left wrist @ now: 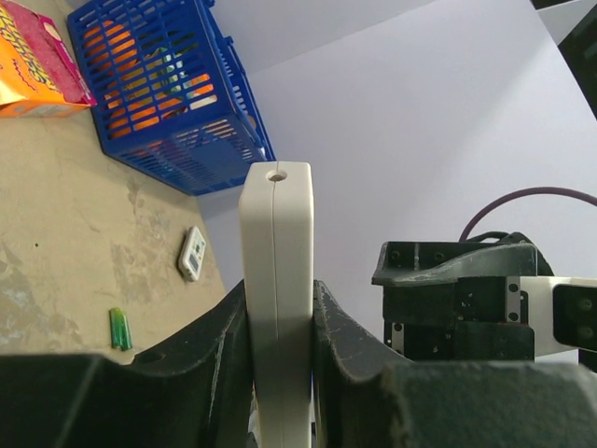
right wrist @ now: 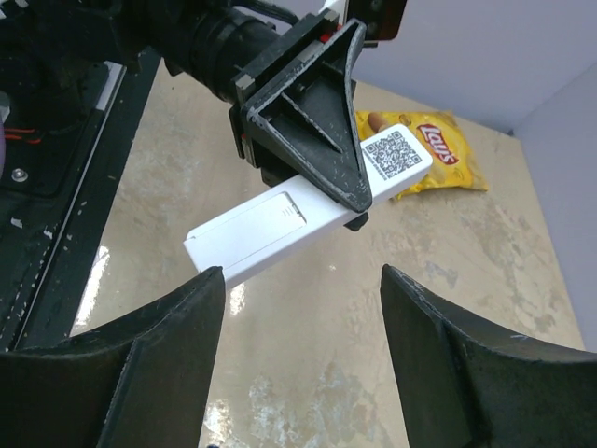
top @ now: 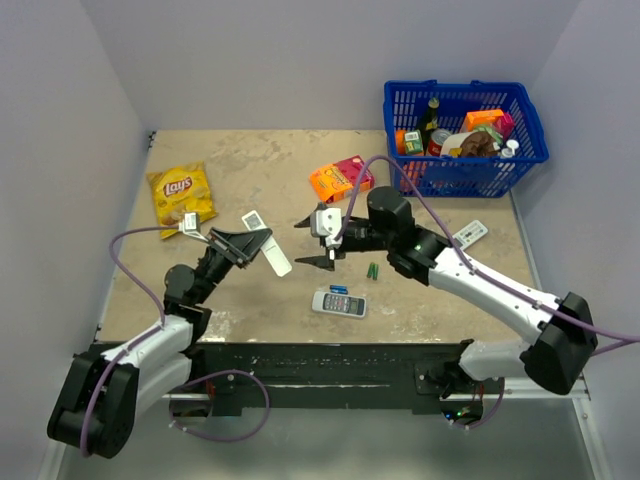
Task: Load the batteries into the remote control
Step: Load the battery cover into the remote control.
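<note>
Lining up the right gripper (right wrist: 303, 283), jaws apart, on the remote control (right wrist: 244, 239) end.
Left gripper (right wrist: 315, 140) clamps it over the table (top: 250, 165) middle; push the cover (right wrist: 270, 217) squarely, lengthwise.

My left arm (top: 160, 345) and my right arm (top: 500, 290) have smooth white shells on the long parts and big black joints. A purple cable (left wrist: 532, 192) runs along each arm. My left claw (top: 258, 238) has black triangle fingers (right wrist: 317, 131) with ribs inside the triangle. The fingers of my right claw (right wrist: 303, 275) are also black, matt and a little rough. Small screws (left wrist: 512, 287) sit on a white plate behind it.
</note>
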